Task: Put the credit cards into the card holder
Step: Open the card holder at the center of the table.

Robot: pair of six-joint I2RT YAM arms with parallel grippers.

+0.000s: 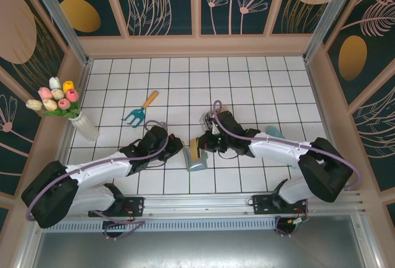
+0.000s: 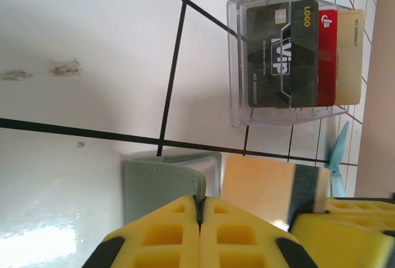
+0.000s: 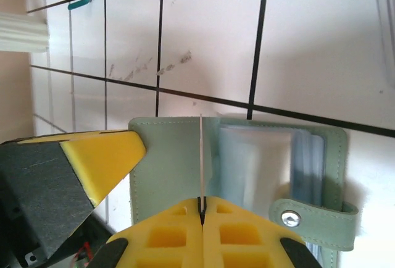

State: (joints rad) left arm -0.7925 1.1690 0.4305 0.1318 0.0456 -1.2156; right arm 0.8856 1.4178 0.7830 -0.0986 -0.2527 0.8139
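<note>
Both clamp: left claw (image 2: 199, 203) the card holder (image 2: 162, 184) by its edge, right claw (image 3: 202, 203) a tan card (image 2: 259, 181).

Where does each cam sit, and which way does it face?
Top external: above and behind the bases, looking down on the tiled table; both arms show, meeting over the card holder.
Left wrist: low over the table, facing the clear tray; left claw shut at the bottom.
Right wrist: facing down on the open card holder; right claw shut on the tan card.
Shared: both wrist views see the card holder and the other arm's claw.
</note>
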